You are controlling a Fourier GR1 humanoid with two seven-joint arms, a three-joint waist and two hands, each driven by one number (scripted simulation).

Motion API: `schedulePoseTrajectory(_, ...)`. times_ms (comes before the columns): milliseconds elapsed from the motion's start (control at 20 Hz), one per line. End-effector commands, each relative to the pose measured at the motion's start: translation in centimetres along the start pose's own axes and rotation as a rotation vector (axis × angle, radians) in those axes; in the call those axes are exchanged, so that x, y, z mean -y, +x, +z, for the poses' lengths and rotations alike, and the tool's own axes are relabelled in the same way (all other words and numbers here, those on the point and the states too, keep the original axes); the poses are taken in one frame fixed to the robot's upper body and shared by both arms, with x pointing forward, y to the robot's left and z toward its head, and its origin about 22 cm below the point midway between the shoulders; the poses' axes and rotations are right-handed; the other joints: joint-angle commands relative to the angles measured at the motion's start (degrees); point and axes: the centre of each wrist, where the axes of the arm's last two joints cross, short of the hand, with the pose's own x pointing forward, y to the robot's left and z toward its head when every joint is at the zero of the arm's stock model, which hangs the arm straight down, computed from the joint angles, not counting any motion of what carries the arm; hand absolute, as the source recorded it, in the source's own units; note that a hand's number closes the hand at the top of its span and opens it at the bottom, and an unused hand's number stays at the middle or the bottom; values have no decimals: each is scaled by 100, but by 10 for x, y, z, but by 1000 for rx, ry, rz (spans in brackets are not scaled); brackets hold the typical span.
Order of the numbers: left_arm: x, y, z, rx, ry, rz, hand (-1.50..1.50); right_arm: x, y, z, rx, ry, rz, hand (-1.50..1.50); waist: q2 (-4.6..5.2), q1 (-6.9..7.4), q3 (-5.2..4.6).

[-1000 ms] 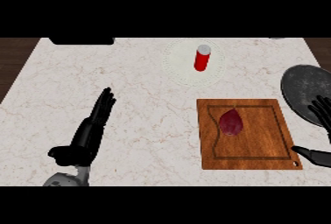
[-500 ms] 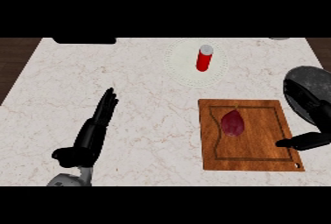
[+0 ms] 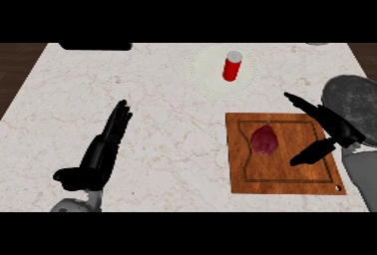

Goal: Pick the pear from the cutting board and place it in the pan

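I see the pear [image 3: 264,140], dark red, lying on the wooden cutting board [image 3: 287,175] in the lower right of the frame, a little left of the board's middle and in its upper half. Nothing touches it.

My right hand [image 3: 337,127] comes in from the right edge and sits over the board's upper right corner. Its fingers are straight and point toward the upper left, past the board's top edge. The thumb is spread well apart from them and angles down to the lower left over the wood, just right of the pear. It holds nothing.

The dark grey pan [image 3: 358,95] lies at the right edge, above and right of the board, partly behind that hand.

My left hand [image 3: 106,145] rests in the lower left on the marble counter [image 3: 162,99], fingers straight and together, pointing up.

At the top centre a red canister [image 3: 232,69] stands upright on a white plate [image 3: 202,69].
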Motion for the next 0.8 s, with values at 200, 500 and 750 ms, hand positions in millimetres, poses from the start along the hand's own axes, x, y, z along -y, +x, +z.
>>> schedulePoseTrajectory(200, -16, -12, -12, -18, 12, -16, 0, -36, 7, -18, -51, 49, 20, -150, -5, -59, 0)
schedulePoseTrajectory(500, -11, 14, 15, 15, 0, -17, 0, -30, 4, -20, -90, 50, 6, -150, -10, -37, 1)
schedulePoseTrajectory(750, -23, 8, 17, 20, 15, -10, 0, -42, 10, -19, -67, 20, -45, -150, -15, -51, 0)
